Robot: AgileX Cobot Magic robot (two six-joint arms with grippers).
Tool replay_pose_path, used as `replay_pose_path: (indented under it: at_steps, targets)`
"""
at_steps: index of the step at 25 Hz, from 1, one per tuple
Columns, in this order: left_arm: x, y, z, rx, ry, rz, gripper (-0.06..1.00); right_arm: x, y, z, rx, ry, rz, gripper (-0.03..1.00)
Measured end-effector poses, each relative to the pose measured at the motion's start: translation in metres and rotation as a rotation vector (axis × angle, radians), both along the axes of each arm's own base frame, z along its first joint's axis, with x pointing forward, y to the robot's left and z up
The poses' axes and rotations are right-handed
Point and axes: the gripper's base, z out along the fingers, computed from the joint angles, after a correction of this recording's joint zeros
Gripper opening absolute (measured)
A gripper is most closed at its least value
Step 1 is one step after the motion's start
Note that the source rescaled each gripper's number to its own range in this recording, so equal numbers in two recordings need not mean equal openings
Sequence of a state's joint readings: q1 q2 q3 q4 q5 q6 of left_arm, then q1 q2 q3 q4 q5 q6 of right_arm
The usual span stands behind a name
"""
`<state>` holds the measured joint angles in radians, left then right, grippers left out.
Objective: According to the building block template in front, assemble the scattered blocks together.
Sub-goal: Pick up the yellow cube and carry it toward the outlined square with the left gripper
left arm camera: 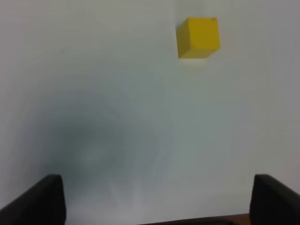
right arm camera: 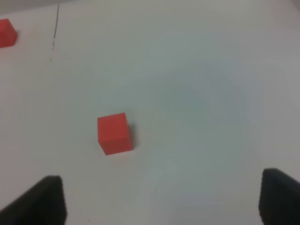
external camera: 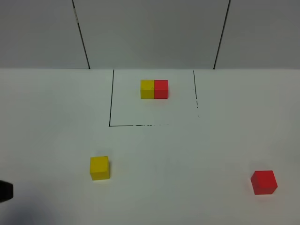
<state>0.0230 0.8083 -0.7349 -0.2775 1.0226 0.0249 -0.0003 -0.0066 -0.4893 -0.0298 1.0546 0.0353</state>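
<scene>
Loose yellow cube [external camera: 99, 168] and red cube [external camera: 264, 182]: likely light, rigid, matte; pinch across opposite flat sides; left gripper [left arm camera: 157, 201], right gripper [right arm camera: 161, 201] spread wide, empty.

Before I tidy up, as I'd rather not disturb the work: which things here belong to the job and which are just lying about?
Job: framed yellow-red template; loose yellow cube; loose red cube.
Just there: white table; wall panels.
</scene>
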Motion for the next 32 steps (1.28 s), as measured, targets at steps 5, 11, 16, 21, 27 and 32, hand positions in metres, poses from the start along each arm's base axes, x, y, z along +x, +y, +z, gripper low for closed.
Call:
replay_pose_path:
  at_steps: [5,11,16,21,27,32]
  targets:
    - [0.047,-0.010,0.002,-0.024,0.107,-0.049,0.64,0.000,0.000,0.000,0.000,0.000,0.000,0.66]
    - [0.096,-0.041,-0.012,0.059,0.236,-0.055,0.52,0.000,0.000,0.000,0.000,0.000,0.000,0.66]
    - [0.130,-0.067,-0.032,0.142,0.306,-0.069,0.51,0.000,0.000,0.000,0.000,0.000,0.000,0.66]
    - [0.153,-0.087,-0.058,0.163,0.359,-0.101,0.52,0.000,0.000,0.000,0.000,0.000,0.000,0.66]
    - [0.166,-0.095,-0.095,0.199,0.453,-0.110,0.73,0.000,0.000,0.000,0.000,0.000,0.000,0.66]
    - [0.179,-0.100,-0.115,0.185,0.428,-0.081,0.79,0.000,0.000,0.000,0.000,0.000,0.000,0.66]
